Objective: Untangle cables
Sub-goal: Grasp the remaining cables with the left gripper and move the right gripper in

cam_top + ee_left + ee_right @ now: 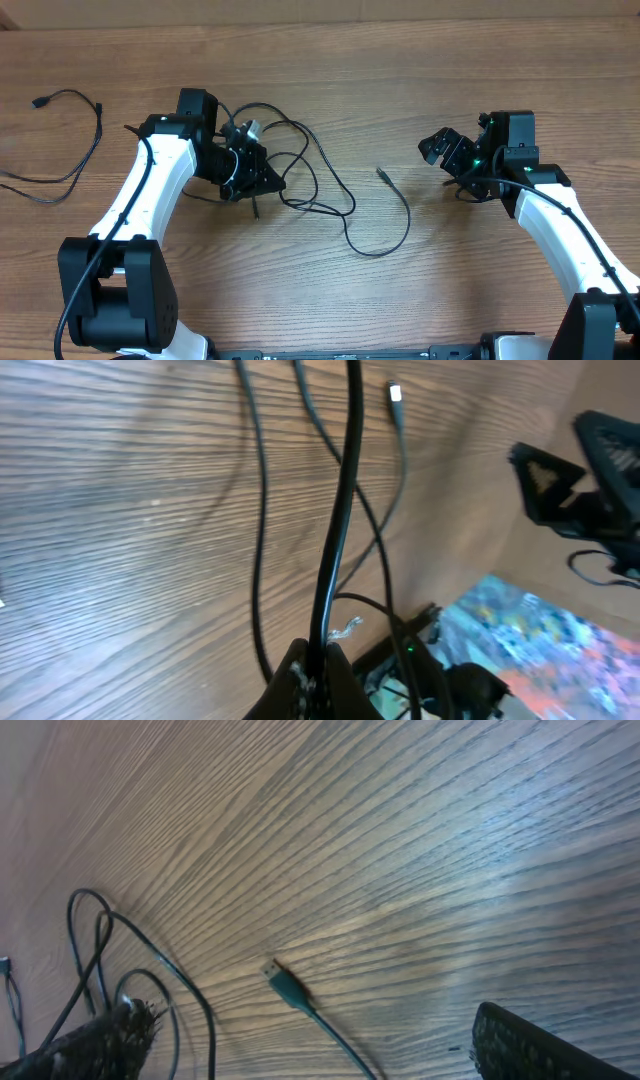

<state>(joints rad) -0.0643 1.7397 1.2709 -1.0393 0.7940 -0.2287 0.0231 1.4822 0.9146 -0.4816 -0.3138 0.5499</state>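
Note:
A tangle of thin black cables lies in loops at the table's middle. My left gripper sits at the tangle's left edge. In the left wrist view it is shut on one black cable that runs straight up from the pinched tips. A silver-tipped plug lies beyond. One strand trails right and ends in a small plug. My right gripper hovers to the right of that plug, open and holding nothing. Its wrist view shows the plug on the wood between its wide-apart fingers.
A separate thin black cable lies alone at the far left, its plug end near the back. The table is brown wood-grain. Thicker black cords run along both white arms.

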